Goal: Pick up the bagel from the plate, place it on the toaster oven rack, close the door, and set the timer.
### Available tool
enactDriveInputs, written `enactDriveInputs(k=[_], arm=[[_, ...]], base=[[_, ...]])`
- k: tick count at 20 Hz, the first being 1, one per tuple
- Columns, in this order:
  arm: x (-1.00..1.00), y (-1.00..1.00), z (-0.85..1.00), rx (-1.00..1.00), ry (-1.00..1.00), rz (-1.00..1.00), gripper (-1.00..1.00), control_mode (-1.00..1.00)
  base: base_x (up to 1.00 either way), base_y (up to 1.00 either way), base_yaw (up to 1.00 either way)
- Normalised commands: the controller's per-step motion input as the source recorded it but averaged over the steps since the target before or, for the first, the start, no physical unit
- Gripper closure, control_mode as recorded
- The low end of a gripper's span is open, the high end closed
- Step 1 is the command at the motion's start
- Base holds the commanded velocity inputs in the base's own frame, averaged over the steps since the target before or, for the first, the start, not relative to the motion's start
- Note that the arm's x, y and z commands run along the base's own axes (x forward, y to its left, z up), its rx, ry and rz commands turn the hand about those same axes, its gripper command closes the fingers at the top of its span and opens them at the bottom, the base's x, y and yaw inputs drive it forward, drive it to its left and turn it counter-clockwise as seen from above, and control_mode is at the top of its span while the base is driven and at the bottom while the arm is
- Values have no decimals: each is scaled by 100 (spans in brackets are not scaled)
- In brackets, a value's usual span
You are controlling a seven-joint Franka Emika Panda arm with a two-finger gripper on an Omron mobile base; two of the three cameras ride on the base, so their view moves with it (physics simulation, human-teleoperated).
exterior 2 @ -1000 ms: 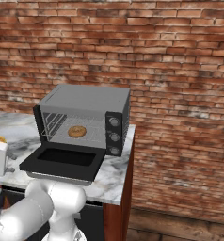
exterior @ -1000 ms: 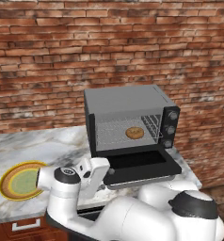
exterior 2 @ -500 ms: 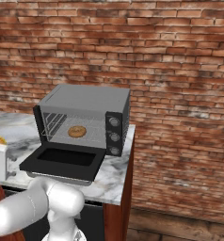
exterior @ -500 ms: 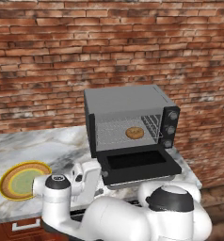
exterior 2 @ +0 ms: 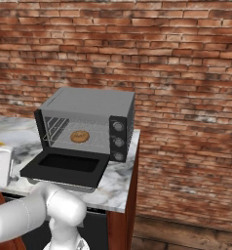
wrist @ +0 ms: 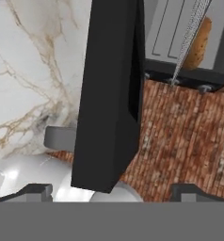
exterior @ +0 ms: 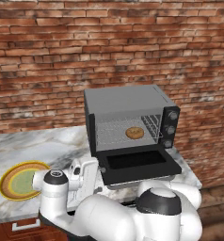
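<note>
One bagel lies on the toaster oven rack, frame centre. Since a second ago the hand, wide and empty, has moved left and turned beside the open door; closing comes next.

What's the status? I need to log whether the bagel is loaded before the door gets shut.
Gripper open, empty, low by the door. Bagel on the toaster oven rack; plate bare. Door down flat, nothing blocking it.

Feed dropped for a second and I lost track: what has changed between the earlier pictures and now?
Only the arm moved: its hand has moved left and turned, to beside the left edge of the open door, with the jaws wide open and empty. The bagel stays on the toaster oven rack, the door stays down, and the plate sits empty.
</note>
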Motion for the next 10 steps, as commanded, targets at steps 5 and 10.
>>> enactDriveInputs(k=[5, 10], arm=[[0, -22, -15, 0, 5, 2, -100, -100], [0, -31, 0, 0, 0, 1, -100, -100]], base=[[0, 0, 0], [0, 0, 0]])
